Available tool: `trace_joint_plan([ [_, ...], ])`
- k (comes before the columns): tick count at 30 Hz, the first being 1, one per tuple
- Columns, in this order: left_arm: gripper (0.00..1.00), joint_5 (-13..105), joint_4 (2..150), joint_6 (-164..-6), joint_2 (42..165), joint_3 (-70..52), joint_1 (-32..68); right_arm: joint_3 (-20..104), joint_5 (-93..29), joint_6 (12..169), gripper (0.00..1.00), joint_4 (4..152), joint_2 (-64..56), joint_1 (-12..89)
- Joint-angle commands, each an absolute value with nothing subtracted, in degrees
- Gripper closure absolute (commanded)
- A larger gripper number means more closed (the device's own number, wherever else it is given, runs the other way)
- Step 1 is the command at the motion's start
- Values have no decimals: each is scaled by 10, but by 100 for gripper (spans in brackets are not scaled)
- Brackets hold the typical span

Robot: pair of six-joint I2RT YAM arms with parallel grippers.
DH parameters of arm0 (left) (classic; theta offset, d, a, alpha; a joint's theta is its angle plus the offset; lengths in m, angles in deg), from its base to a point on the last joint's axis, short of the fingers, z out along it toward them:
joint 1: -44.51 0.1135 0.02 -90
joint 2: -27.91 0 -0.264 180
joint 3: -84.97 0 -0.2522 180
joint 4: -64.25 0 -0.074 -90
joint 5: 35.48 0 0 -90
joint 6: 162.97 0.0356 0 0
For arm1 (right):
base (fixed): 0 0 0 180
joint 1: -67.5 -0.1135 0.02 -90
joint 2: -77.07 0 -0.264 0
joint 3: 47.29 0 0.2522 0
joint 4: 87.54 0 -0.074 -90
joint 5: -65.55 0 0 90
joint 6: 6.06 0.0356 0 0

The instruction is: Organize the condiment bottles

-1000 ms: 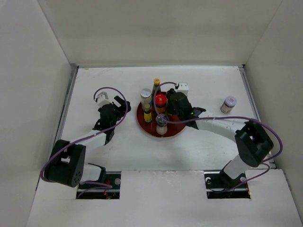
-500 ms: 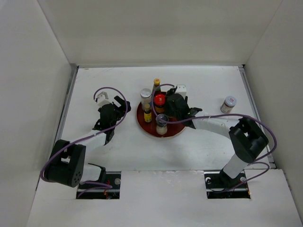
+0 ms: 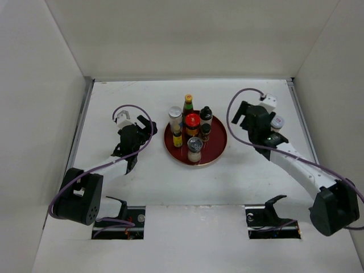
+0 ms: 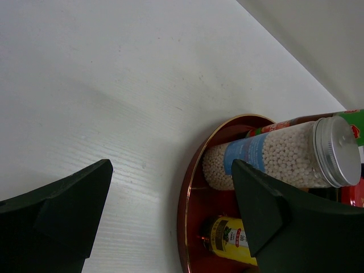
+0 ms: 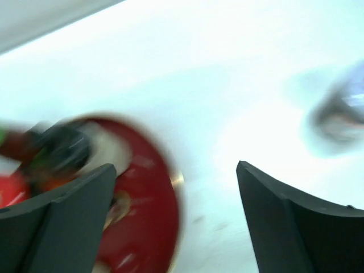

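A round red tray (image 3: 219, 149) sits mid-table on the white tabletop (image 3: 148, 182) and holds most of the condiment bottles, packed close together. At its far edge stands a tall green-labelled bottle with a yellow cap (image 3: 187, 104). Just left of that bottle is a clear jar of white pellets with a silver screw cap (image 3: 175, 116). In the left wrist view this pellet jar (image 4: 267, 159) wears a pale blue label whose print is too small to read. A red-capped bottle (image 3: 193, 121) and a black-capped dark bottle (image 3: 205, 115) stand at the middle. A small bottle with a yellow label (image 3: 178, 137) stands at the left. Seen from the left wrist, this yellow label (image 4: 230, 245) carries a dark emblem and lettering that cannot be made out. A grey-capped jar (image 3: 194, 148) stands nearest the arms.

One more small jar with a silver-grey cap (image 3: 277, 123) stands alone on the table, well to the right of the tray and just beside the right arm's wrist. It is only a blur in the right wrist view.

The left gripper (image 3: 147, 128) hangs left of the tray, jaws apart and holding nothing. The right gripper (image 3: 241, 116) sits between the tray and the lone jar, jaws wide apart with only table between them (image 5: 176, 168).
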State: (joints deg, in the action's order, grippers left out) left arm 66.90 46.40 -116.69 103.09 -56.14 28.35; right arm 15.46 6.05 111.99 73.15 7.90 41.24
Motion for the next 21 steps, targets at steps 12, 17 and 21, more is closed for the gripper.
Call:
trace_joint_plan([
  [12,14,659,432,-1175,1022,-567,286,226,85,1111,0,741,-60,697],
  [17,14,658,432,-1176,1021,-567,287,235,17,1122,0,757,-98,713],
  [21,15,652,428,-1177,1026,-567,287,236,4,1126,0,769,-126,716],
])
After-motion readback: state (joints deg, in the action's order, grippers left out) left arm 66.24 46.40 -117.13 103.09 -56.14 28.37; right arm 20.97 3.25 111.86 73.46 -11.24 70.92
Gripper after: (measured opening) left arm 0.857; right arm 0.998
